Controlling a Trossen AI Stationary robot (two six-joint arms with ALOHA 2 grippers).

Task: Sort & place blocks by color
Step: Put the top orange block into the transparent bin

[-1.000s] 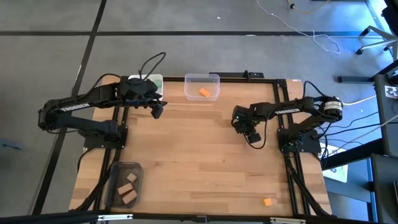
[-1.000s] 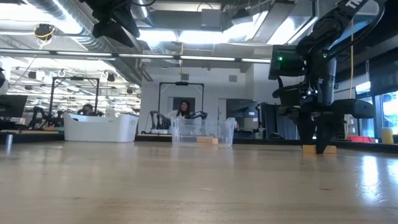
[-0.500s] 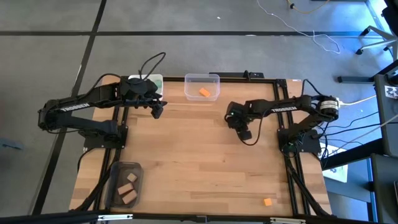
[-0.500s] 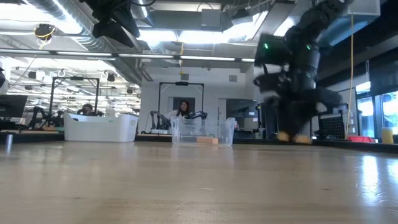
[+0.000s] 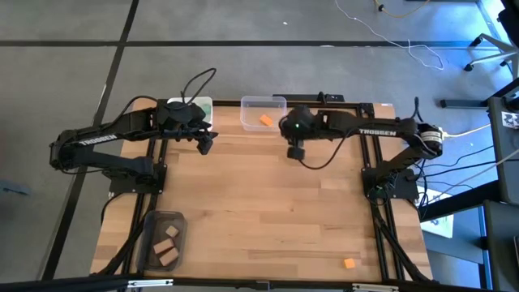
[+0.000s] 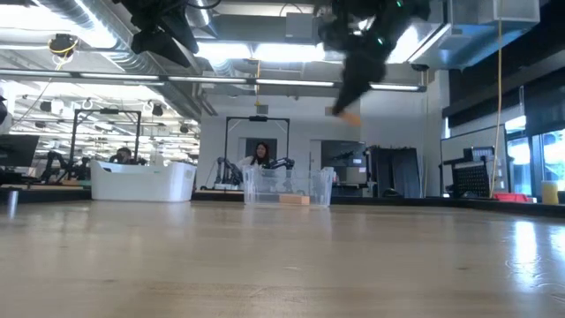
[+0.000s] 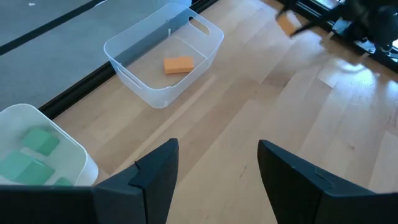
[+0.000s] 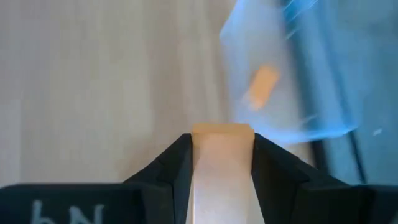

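Since earlier, your right tool (image 8: 222,163), clamped on an orange block (image 8: 222,155), has swung toward the clear bin (image 5: 263,113); another orange block (image 5: 349,264) waits near the surface's front-right corner.

1. A grey floor (image 5: 243,20) with dark seams surrounds the wooden table (image 5: 259,219).
2. White cables (image 5: 381,32) trail across the floor.
3. A chair base (image 5: 491,49) stands at the far right.
4. Ceiling lights (image 6: 256,49) and ducts (image 6: 71,26) run overhead.
5. A window (image 6: 538,159) glows at the right.
6. A person (image 6: 261,155) sits far back.
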